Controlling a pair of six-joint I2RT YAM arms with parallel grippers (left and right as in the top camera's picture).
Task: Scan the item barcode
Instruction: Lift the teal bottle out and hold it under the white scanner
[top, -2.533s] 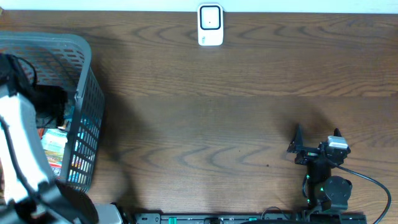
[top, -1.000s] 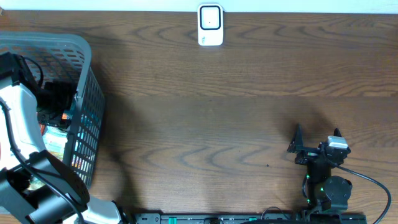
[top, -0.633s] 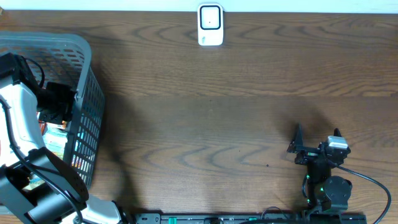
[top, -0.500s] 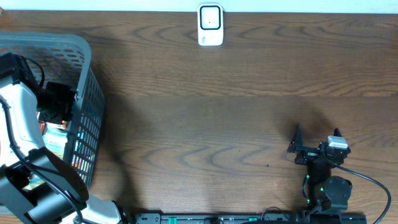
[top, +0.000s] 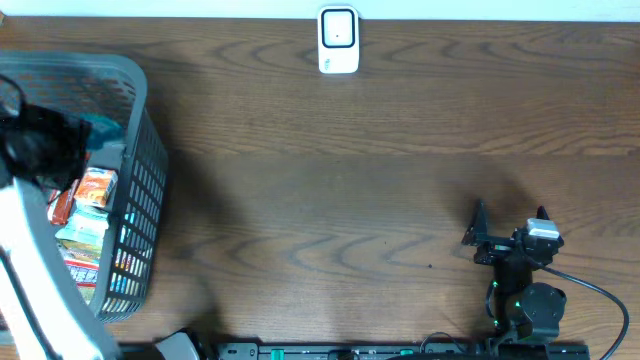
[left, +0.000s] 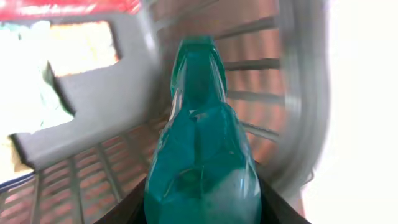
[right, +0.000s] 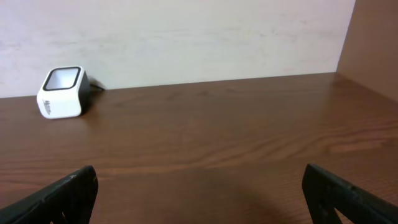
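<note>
So, closest to you, by the table's (top: 350, 200) near edge toward the right corner, your right gripper (top: 509, 218) sits with its claw spread wide and nothing between the fingers. Farther back, at the left edge, stands the grey basket (top: 135, 190) with an orange packet (top: 92, 188) and other packs inside. Your left gripper (left: 202, 208) is over it, claw narrowed onto a teal pouch (left: 202, 143), which is close to the basket's right wall. At the far edge, mid-table, stands the white scanner (top: 338, 40).
</note>
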